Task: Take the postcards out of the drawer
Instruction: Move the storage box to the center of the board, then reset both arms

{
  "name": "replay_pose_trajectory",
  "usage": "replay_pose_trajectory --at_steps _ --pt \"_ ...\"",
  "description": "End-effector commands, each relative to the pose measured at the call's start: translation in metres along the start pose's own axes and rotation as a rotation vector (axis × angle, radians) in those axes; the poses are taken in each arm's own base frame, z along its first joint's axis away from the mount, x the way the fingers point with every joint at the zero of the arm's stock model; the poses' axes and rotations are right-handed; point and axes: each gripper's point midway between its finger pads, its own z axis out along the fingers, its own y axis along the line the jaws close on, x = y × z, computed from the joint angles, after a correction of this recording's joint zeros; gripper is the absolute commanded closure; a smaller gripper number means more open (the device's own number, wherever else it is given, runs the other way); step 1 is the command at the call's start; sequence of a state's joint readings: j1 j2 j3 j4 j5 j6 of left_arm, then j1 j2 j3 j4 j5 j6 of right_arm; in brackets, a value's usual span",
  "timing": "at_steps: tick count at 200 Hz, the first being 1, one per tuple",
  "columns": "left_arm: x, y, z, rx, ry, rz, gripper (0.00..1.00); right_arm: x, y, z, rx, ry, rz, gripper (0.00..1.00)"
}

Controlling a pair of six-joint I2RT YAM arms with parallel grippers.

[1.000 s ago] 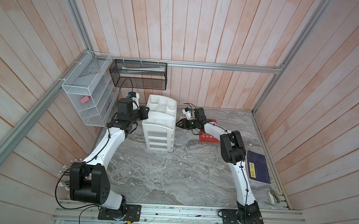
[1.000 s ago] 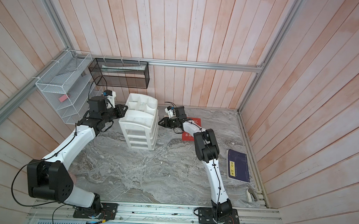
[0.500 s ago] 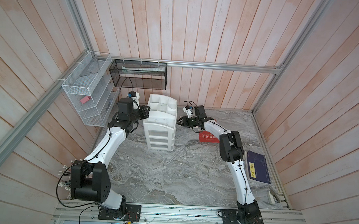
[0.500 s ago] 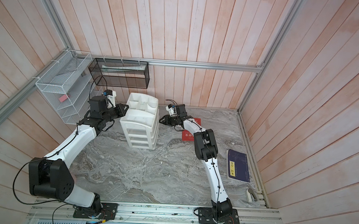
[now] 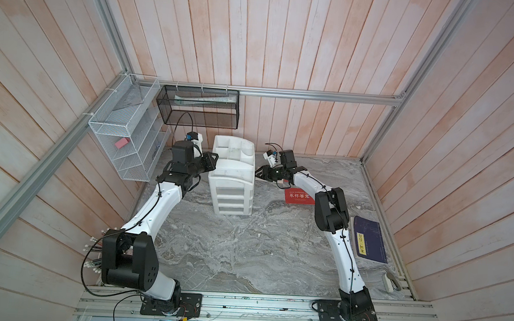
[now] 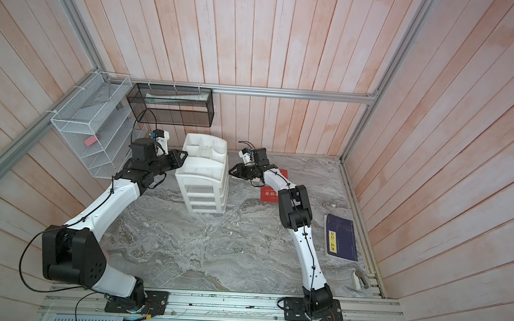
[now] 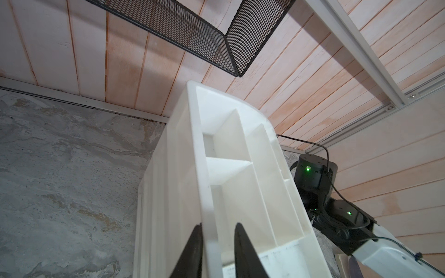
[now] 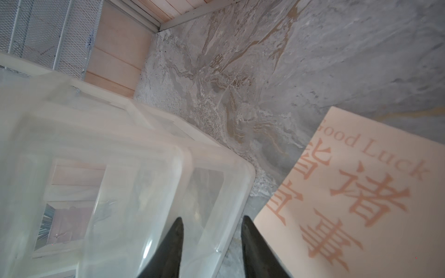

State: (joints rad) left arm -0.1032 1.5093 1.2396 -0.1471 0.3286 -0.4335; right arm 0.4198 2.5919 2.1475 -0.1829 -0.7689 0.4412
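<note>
The white drawer unit [image 5: 231,178] stands mid-table, its three drawer fronts [image 5: 230,200] looking pushed in. My left gripper [image 7: 218,225] is open astride the unit's top rim, one finger touching the wall. My right gripper [image 8: 211,217] is open at the unit's other side [image 5: 257,175], a pale plastic edge between its fingers. Of the postcards, a red one [image 5: 299,196] with white characters lies on the table by my right arm. A second red corner [image 6: 284,171] shows behind that arm. A beige one [image 8: 361,204] reading "Good Luck" lies beside my right fingers.
A dark navy booklet [image 5: 368,238] with a yellow label lies near the right wall. A white wire basket [image 5: 120,145] and a black mesh basket [image 5: 197,106] hang on the back left walls. A small pale object [image 5: 391,280] rests at the front right edge.
My left gripper's jaws have widened a little at the unit's rim. Both arms and the unit stay almost where they were.
</note>
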Motion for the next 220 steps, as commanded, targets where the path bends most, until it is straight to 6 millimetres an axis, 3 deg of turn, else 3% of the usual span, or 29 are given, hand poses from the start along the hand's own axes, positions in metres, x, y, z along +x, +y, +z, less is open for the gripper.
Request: replay_pose_trajectory --at_steps 1,29,123,180,208,220 --pt "0.027 0.01 0.005 -0.039 0.102 -0.006 0.72 -0.01 0.033 -0.001 -0.088 -0.014 -0.083 0.59" --pt "0.016 0.016 -0.003 -0.055 0.074 0.0 0.67 -0.01 0.032 -0.005 -0.084 -0.019 -0.084 0.59" --pt "-0.018 0.004 -0.022 -0.025 -0.013 0.075 0.48 -0.024 0.028 -0.041 -0.02 -0.124 -0.086 0.57" --pt "-0.046 -0.003 -0.044 -0.054 -0.089 0.122 0.41 -0.034 0.03 -0.076 0.065 -0.178 -0.123 0.56" --pt "-0.06 -0.004 -0.066 -0.109 -0.148 0.158 0.38 -0.031 0.03 -0.1 0.141 -0.206 -0.147 0.54" --pt "-0.065 -0.004 -0.077 -0.135 -0.185 0.174 0.33 -0.027 0.029 -0.113 0.166 -0.224 -0.154 0.49"
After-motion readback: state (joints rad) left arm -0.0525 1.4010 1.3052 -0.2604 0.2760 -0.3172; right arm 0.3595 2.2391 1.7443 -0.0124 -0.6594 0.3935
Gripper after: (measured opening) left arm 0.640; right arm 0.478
